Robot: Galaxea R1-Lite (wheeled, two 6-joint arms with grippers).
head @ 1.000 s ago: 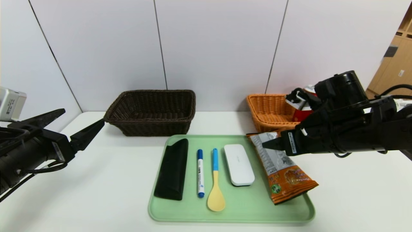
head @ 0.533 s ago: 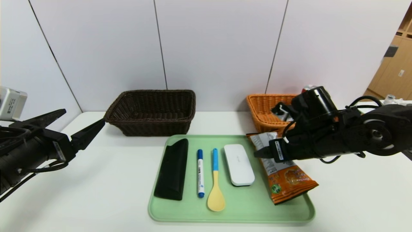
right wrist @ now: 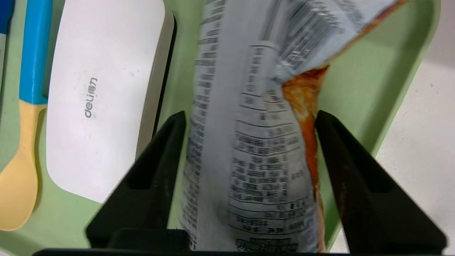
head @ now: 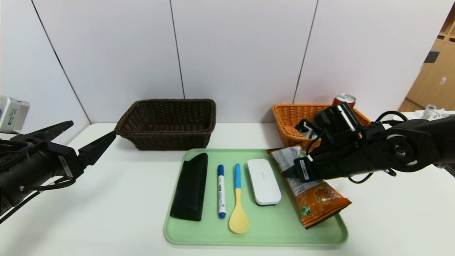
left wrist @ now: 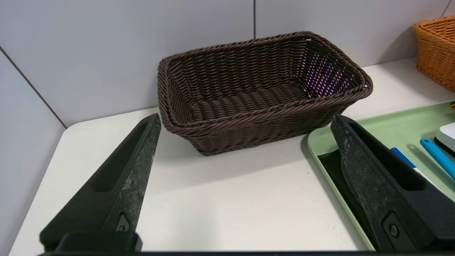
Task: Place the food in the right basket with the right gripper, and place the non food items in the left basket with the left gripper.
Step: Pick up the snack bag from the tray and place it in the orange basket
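Snack bag (head: 311,188) lying on the tray's (head: 256,234) right edge, straddled by the right gripper (right wrist: 249,117), fingers spread either side, not clamped. Can (head: 344,99) standing in the orange basket (head: 289,121) behind the tray. Left gripper (left wrist: 245,121) parked wide open left of the tray, facing the brown basket (left wrist: 263,89).

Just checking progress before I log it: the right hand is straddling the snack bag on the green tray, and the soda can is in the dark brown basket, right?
Not quite. The soda can stands in the orange basket, as the head view shows; the dark brown basket is empty in the left wrist view. The rest holds: the right hand is open astride the snack bag on the green tray.
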